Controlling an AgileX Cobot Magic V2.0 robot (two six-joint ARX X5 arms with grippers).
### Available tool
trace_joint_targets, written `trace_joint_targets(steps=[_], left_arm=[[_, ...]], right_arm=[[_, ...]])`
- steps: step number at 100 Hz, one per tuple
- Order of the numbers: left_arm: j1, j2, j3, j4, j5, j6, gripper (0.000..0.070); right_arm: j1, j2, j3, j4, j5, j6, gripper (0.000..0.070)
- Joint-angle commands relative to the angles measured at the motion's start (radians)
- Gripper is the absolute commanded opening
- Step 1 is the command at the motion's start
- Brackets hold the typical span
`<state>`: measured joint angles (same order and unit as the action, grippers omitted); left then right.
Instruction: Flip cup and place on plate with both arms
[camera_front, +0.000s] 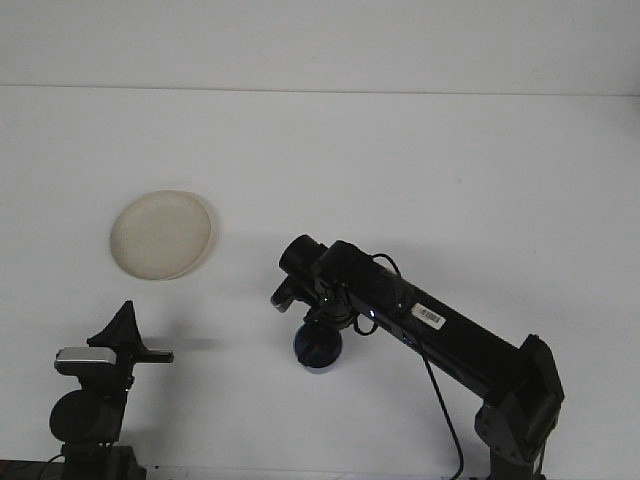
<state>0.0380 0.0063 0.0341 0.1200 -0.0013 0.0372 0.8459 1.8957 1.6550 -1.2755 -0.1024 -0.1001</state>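
A blue cup (322, 360) stands on the white table near the middle, seen from above with its dark inside showing. My right gripper (318, 337) reaches down from the right arm and is shut on the cup's upper part, hiding much of it. The cream plate (160, 234) lies to the far left with nothing on it, well apart from the cup. My left gripper (124, 322) rests at the lower left, pointing up, below the plate and away from the cup.
The right arm (440, 330) stretches diagonally from the lower right corner to the table's middle, with a cable hanging from it. The table's back edge (320, 90) runs along the top.
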Motion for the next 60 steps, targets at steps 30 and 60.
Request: trace_joint_targets(steps=[30, 60], left_arm=[[0.000, -0.001, -0.020, 0.029, -0.002, -0.418, 0.0012], [0.000, 0.000, 0.045, 0.045, 0.131, -0.659, 0.0012]], right_arm=[[-0.003, -0.117, 0.160, -0.013, -0.002, -0.010, 0.0319], [-0.130, -0.429, 0.121, 0.206, -0.040, -0.012, 0.0318]])
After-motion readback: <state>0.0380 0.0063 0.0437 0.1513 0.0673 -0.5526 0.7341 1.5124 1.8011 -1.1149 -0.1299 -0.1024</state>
